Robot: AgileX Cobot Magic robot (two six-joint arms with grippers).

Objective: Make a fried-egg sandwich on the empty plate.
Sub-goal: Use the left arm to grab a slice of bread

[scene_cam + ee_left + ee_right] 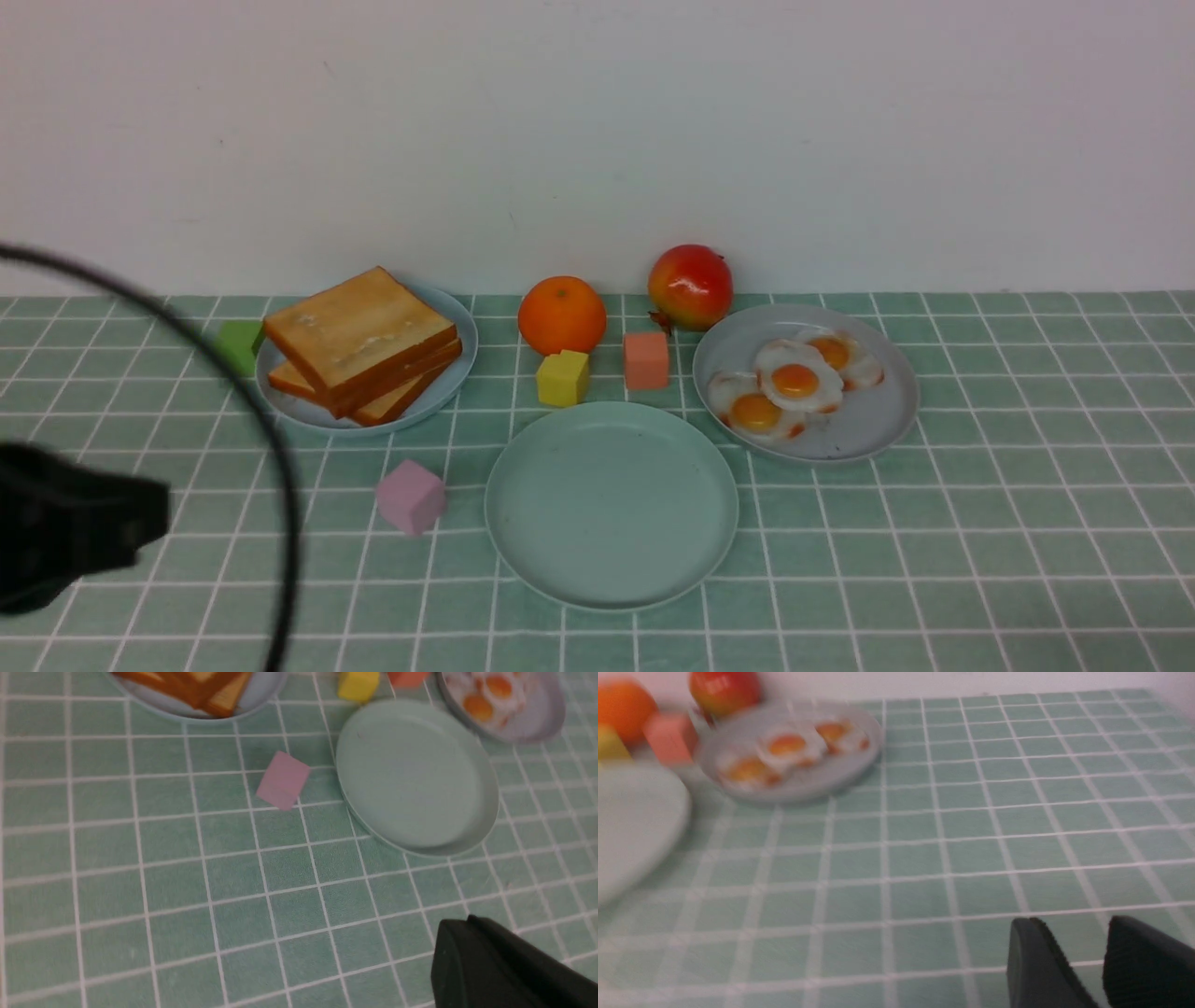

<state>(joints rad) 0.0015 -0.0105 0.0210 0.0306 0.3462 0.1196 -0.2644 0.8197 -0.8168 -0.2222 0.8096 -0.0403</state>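
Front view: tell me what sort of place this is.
Probably a staged tabletop for robot practice, not a real kitchen: a checked cloth against a bare wall, toast and eggs laid out, and a pink block lying loose.

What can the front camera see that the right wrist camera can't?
Only the front view shows the toast stack on its pale blue plate, the pink cube and the green cube. Only the right wrist view shows the right gripper, jaws apart and empty. Both show the fried eggs, the grey plate, the orange and the empty plate.
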